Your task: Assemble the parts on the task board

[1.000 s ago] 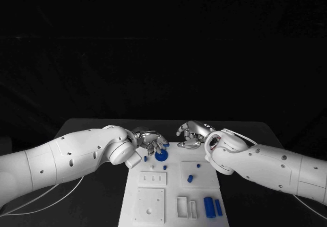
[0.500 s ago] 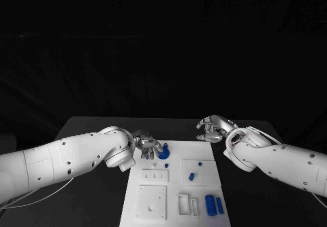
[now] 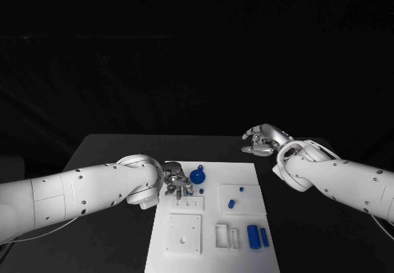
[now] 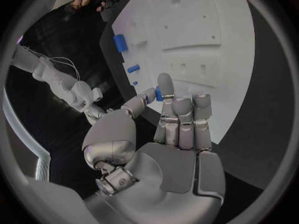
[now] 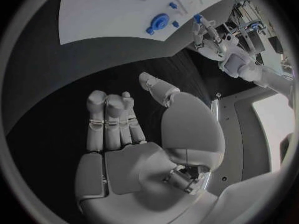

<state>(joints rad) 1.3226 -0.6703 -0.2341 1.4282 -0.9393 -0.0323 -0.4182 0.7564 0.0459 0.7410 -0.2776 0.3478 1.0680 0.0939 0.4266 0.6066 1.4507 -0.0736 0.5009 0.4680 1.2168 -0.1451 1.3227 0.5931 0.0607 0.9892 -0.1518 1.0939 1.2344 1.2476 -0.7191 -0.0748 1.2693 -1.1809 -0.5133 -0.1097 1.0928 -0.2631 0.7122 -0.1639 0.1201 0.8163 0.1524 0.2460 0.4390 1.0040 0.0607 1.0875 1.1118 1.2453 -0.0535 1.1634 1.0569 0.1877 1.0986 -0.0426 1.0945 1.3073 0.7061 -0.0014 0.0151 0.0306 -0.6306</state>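
The white task board [image 3: 246,170] lies in the middle of the table. A blue gear [image 3: 197,175] stands near its far end, free of both hands; the right wrist view shows this gear [image 5: 157,22] too. My left hand [image 3: 176,185] hovers over the board's left edge, just left of the gear. It pinches a small blue peg [image 4: 159,93] between thumb and a finger. My right hand [image 3: 263,141] is off the board, above the black table past its far right corner. Its fingers [image 5: 109,119] are apart from the thumb and hold nothing.
Small blue pegs [image 3: 201,191] [image 3: 241,188] [image 3: 232,203] sit mid-board. Two bigger blue pieces [image 3: 254,236] [image 3: 263,236] lie near the front right beside white slots [image 3: 221,236]. White plates [image 3: 186,205] [image 3: 182,234] occupy the board's left half.
My right hand has drawn away from the gear, off the board to the far right. My left hand has pulled back from the gear toward the board's left edge. The camera view has shifted.
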